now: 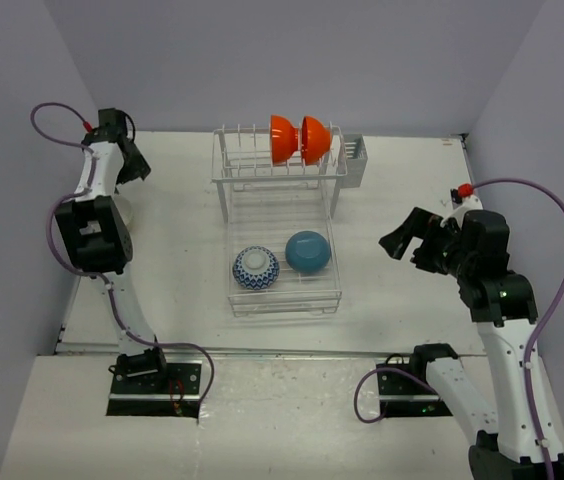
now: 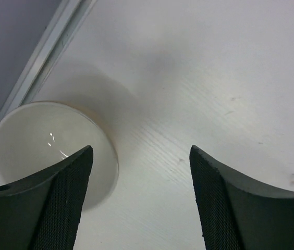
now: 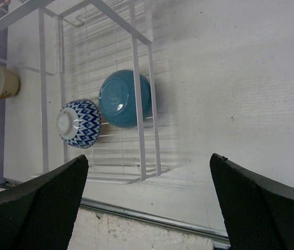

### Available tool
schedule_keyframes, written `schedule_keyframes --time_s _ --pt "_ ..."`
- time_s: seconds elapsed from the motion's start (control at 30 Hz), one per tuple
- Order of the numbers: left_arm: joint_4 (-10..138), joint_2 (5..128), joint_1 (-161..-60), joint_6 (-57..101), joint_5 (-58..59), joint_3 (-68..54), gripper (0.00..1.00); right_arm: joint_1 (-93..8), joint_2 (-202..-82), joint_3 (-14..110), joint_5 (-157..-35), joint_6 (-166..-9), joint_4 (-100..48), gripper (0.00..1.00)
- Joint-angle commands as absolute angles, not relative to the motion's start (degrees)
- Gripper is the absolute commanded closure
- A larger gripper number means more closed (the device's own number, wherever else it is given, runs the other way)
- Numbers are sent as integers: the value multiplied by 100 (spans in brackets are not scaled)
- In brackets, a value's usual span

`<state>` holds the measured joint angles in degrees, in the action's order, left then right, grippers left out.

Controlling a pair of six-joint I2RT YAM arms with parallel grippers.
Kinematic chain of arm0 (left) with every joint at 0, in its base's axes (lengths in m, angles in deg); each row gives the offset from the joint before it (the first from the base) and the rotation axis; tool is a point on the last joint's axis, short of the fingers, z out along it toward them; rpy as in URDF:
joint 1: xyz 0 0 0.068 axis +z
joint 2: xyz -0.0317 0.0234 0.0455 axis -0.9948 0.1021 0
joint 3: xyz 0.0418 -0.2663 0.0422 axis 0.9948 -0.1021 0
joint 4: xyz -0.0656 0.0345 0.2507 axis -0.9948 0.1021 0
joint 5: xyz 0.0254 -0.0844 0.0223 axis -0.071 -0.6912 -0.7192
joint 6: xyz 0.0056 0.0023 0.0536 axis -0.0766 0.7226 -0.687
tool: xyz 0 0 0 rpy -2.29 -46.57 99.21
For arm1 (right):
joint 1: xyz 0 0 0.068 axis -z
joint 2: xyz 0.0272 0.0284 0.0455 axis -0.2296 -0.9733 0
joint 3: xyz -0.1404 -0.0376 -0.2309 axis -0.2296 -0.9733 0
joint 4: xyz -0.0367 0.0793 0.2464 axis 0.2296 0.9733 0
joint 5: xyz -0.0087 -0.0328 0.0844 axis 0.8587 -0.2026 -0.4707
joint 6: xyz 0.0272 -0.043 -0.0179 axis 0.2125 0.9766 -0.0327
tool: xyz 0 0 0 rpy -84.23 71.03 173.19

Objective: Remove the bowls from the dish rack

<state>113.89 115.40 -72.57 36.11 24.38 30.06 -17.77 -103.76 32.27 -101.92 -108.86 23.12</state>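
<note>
White tabletop (image 1: 172, 270) is stretching wide at 3 and 9 o'clock of the dish rack (image 1: 280, 205), whose long axis is running 12 to 6. Two orange bowls (image 1: 283, 138) (image 1: 315, 138) are standing on edge among its tines at 12. The patterned bowl (image 1: 256, 267) and teal bowl (image 1: 308, 251) are lying upside down in its tray at 6. The cream bowl (image 2: 37, 140) is sitting upright by the table's 9 o'clock edge, just beside the left gripper (image 2: 140, 156), whose fingers are spread and holding nothing. The right gripper (image 3: 148, 159) is hovering at 3, likewise released. Lavender walls (image 1: 292, 60) are enclosing three sides.

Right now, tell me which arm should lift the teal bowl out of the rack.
Right. The right arm sits beside the rack, jaws open, facing the teal bowl. The left arm hangs by the cream bowl, away from the rack.
</note>
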Motion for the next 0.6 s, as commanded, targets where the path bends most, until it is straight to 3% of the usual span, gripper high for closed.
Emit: schedule_keyframes --time_s 0.0,0.1,0.2,0.3,0.33,0.57 --pt "11402 10560 -7499 3968 2340 3747 24 -1802 -10441 3288 -10194 -10777 2203 1" --pt "10623 10042 -7859 4047 1604 4029 24 -1802 -10432 3288 -10229 -10777 2221 1" --pt "9225 9821 -8080 4641 -939 4073 23 -1802 -10397 3236 -10238 -10785 2221 1" --pt "8083 10049 -8317 5372 -2157 4197 24 -1802 -10362 3244 -10238 -10785 2256 1" --pt "7105 10058 -8352 5975 -2848 3892 23 -1802 -10353 3262 -10212 -10777 2282 1" --pt "5472 9839 -8756 7403 -3733 2934 21 -1802 -10204 3201 -10106 -10742 2379 1"
